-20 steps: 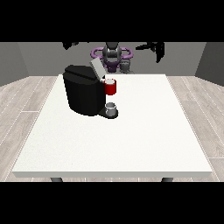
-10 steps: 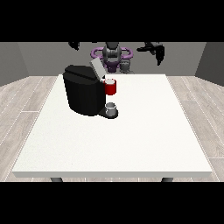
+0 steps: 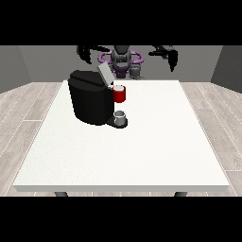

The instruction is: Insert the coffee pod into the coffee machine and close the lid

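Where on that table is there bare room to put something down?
The table's whole near half and its right side, right of the coffee machine, are bare. It is crowded only at the far left, around the machine and the cup.

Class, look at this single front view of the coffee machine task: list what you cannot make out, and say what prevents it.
1. The coffee pod, front view: not seen on the table; perhaps in the red holder, too small to make out there.
2. The coffee machine pod slot, front view: in the red holder below the raised lid, too small to see into.
3. The hand at the view's right and the hand at the view's left: too small and dark to read.
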